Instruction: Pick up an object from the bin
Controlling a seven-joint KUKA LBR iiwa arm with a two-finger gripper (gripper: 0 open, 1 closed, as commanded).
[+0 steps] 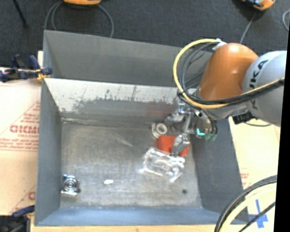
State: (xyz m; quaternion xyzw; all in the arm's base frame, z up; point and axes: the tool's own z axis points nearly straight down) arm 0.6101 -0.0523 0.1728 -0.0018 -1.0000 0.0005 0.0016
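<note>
Red block: right of middle on the bin floor, under my gripper, touching a clear plastic piece. I cannot tell whether the gripper is open or closed. Small metal part: near-left corner, well apart.

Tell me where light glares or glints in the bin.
Camera view: glare runs in a bright band along the bin's back wall; the clear plastic piece beside the red thing glints; the wall above the band is dimmer.
</note>
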